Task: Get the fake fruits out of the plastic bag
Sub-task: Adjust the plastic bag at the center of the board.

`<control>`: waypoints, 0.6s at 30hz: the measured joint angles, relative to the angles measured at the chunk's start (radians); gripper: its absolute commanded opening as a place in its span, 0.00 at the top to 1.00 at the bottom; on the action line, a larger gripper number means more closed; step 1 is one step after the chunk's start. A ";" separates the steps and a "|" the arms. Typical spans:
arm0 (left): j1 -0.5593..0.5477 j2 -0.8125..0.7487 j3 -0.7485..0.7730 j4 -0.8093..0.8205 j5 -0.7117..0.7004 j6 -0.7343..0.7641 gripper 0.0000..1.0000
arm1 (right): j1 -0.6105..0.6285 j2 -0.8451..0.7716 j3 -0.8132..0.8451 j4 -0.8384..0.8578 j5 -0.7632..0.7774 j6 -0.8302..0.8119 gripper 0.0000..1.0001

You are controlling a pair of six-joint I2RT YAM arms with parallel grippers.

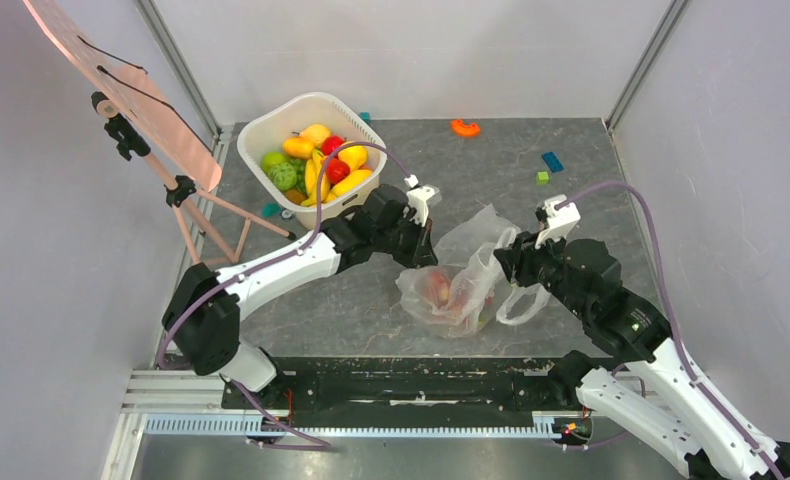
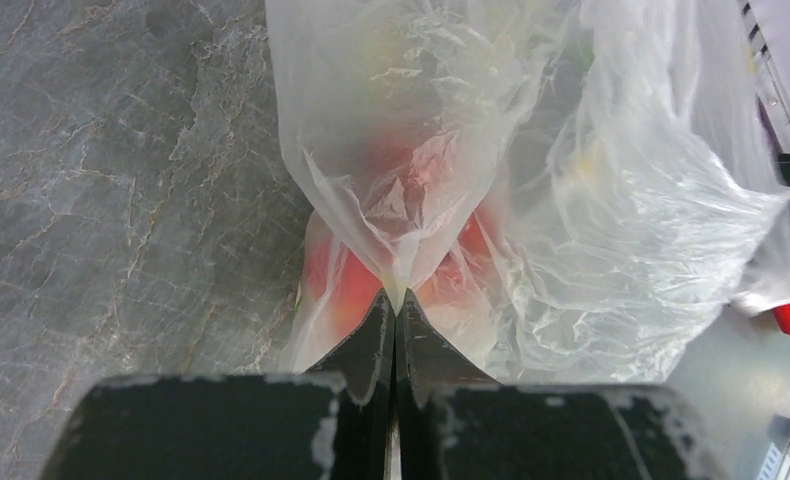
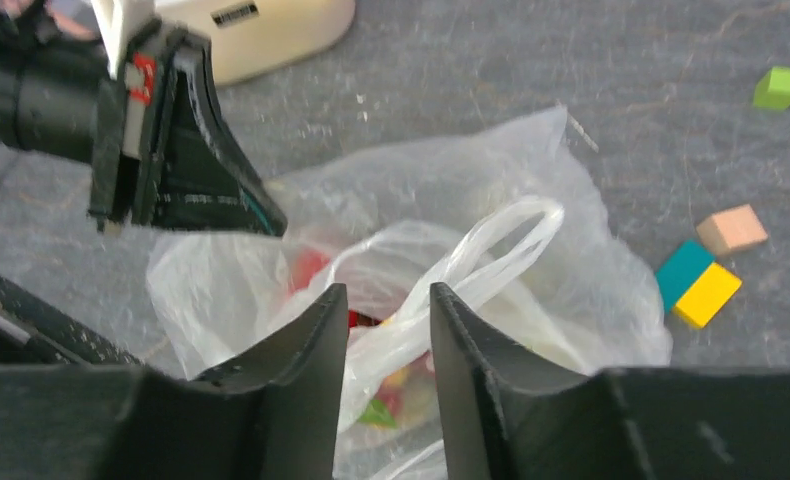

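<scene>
Clear plastic bag (image 2: 571,200) sits pinched in my left claw (image 2: 396,298); mid-frame, its handle (image 3: 496,248) threads my right claw (image 3: 386,297), jaws parted.

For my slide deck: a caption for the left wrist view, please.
Left gripper shut on a fold of the plastic bag, red fake fruits showing through it.

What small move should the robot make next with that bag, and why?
Probably close the right gripper on the handle that lies between its open jaws. The left gripper pinches the bag on the other side, and the fruits are inside, so a second hold would let the arms pull it open.
</scene>
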 measured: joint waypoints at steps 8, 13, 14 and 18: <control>0.000 0.074 0.031 -0.006 0.002 0.029 0.98 | 0.000 -0.027 -0.104 -0.137 -0.052 0.057 0.72; 0.000 0.085 0.039 -0.009 -0.001 0.030 0.98 | 0.000 -0.030 -0.135 -0.164 -0.047 0.068 0.75; 0.000 0.086 0.042 -0.009 -0.002 0.030 0.98 | 0.000 -0.027 -0.141 -0.161 -0.047 0.069 0.76; 0.000 0.086 0.047 -0.009 -0.005 0.032 0.98 | 0.000 0.008 -0.170 -0.134 -0.020 0.067 0.82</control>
